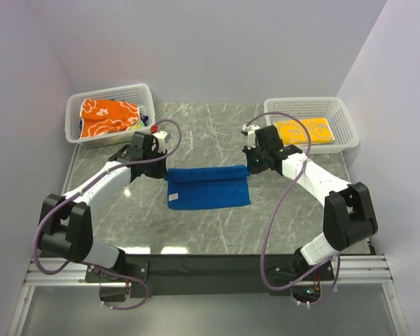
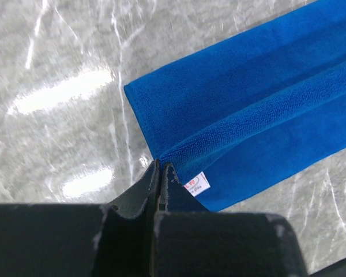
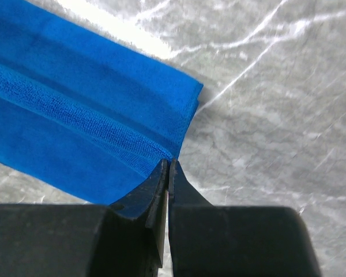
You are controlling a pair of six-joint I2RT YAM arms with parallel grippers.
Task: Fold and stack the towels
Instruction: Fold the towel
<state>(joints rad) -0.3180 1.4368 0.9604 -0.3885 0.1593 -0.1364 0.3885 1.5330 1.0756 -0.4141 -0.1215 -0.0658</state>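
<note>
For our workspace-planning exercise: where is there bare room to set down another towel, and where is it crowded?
Bare table: between the blue towel and the arm bases; between the left basket and right basket. Crowded: the towel's far corners, pinched by the left gripper and right gripper.

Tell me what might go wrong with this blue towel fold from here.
1. The left tool and right tool each pinch only the very edge of the blue towel. One corner may slip out, leaving the fold skewed.
2. A raised ridge runs along the towel. If the tools pull unevenly, it may crease and the edges may not line up.
</note>
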